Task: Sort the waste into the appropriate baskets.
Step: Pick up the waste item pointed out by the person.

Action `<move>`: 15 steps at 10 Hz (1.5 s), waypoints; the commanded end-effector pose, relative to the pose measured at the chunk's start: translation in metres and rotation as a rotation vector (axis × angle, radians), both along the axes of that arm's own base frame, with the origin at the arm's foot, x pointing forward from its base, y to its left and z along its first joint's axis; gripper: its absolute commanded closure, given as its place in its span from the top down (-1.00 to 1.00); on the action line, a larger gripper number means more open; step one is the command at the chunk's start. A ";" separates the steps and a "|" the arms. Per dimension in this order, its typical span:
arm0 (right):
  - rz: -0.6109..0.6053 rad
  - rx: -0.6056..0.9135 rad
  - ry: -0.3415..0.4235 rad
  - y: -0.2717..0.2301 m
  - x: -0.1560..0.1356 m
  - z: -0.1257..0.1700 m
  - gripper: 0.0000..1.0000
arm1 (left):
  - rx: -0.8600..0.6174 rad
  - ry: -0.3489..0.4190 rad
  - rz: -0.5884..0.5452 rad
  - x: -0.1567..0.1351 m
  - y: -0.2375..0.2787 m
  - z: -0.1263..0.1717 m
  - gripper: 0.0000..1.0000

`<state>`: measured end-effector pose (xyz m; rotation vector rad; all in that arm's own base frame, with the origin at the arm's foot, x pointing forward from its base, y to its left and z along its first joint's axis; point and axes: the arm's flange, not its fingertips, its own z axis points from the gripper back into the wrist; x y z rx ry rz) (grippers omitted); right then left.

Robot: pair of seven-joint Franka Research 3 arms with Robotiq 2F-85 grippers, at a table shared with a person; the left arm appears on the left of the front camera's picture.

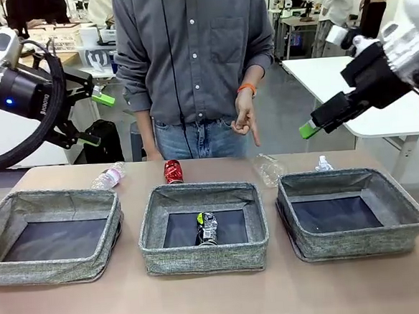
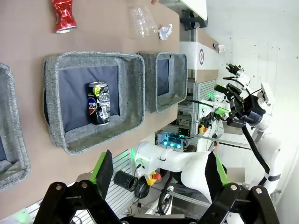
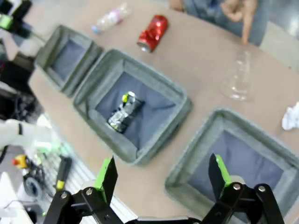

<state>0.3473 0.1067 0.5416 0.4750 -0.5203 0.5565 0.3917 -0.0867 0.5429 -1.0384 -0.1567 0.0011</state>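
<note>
You had both arms up, well clear of the table (image 1: 219, 300), and neither one held anything. Your left jaws stood wide apart and empty, high at the left side, and their green pads (image 2: 103, 169) rose at either side of the left wrist view. Your right jaws were spread just as wide, also empty, high at the right side and looking down on the middle and right baskets. The dark can (image 1: 206, 227) with yellow-green markings lay alone in the middle basket (image 1: 202, 259), toward its near wall. The other waste lay on the table beyond the baskets' far rims. The pink-labelled bottle (image 1: 109, 177) lay on its side behind the left basket (image 1: 55, 270). The red can (image 1: 172, 171) sat just behind the middle basket. The clear bottle (image 1: 269, 169) lay near the right basket's (image 1: 359, 241) far left corner. The white paper wad (image 1: 324, 165) sat just behind that basket's far rim; in the blurred right wrist view it was probably the pale lump at the right edge. The person's hand (image 1: 246, 118) hung above the clear bottle, one finger pointing down.
</note>
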 end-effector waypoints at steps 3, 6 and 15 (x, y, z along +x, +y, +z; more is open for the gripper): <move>-0.124 -0.392 0.176 0.015 0.011 0.005 1.00 | 0.004 -0.003 -0.011 -0.001 0.001 0.002 1.00; -0.162 -0.421 0.231 0.058 0.120 -0.022 1.00 | 0.004 -0.003 -0.011 -0.001 0.001 0.002 1.00; -0.166 -0.382 0.134 0.096 0.197 -0.108 1.00 | 0.004 -0.003 -0.011 -0.001 0.001 0.002 1.00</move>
